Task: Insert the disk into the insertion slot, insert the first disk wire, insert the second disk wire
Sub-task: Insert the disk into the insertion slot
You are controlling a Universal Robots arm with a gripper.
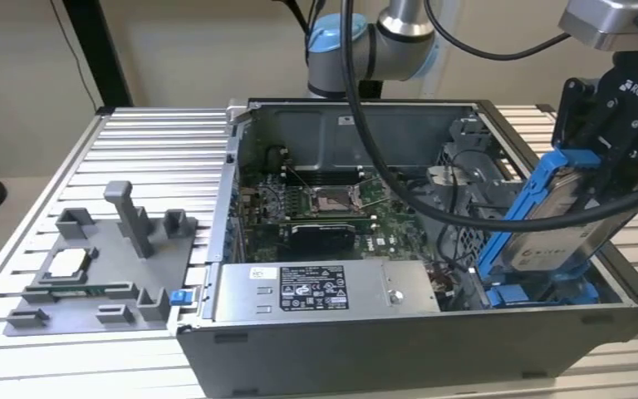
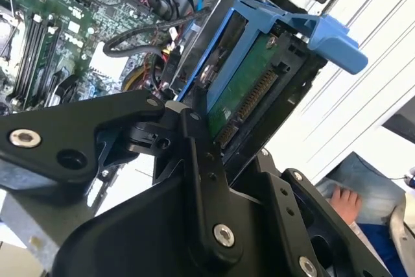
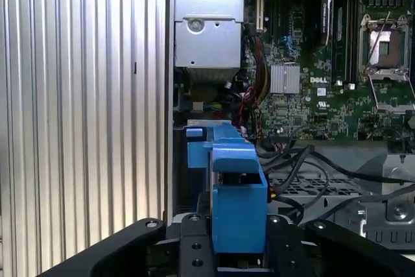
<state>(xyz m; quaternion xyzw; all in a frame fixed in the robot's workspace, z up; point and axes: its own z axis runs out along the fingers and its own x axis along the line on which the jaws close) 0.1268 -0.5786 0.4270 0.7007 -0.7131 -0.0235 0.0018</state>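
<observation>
**A:** Start with the exterior view. Where is the disk?

**B:** The disk (image 1: pixel 550 241) hangs tilted over the open computer case (image 1: pixel 408 106), at the exterior view's right. The gripper (image 1: pixel 585 174) pinches its upper end. Its lower edge dips towards the blue rails of the insertion slot (image 1: pixel 541 294). I cannot tell whether it touches them.

**A:** How much room is there around it?

**B:** Little. Black cables (image 1: pixel 441 208) loop just beside one face, and the case's side wall runs close along the other. The power-supply box (image 1: pixel 319 289) lies well apart, along the near wall.

**A:** And the second wrist view?

**B:** The gripper (image 2: pixel 227 135) has its fingers (image 2: pixel 202 160) clamped on the disk (image 2: pixel 241 95), whose green circuit board faces out. A blue frame tab (image 2: pixel 331 38) juts from the far end. A person's hand (image 2: pixel 343 199) shows beyond the table's edge.

**A:** The first wrist view?

**B:** The disk (image 3: pixel 237 186) stands edge-on in the gripper (image 3: pixel 238 251), with the fingers (image 3: pixel 194 244) pressed against both sides. The slatted table (image 3: pixel 84 95) lies open on one side of the disk. On the other side, the motherboard (image 3: pixel 324 95) and cables crowd in.
</observation>
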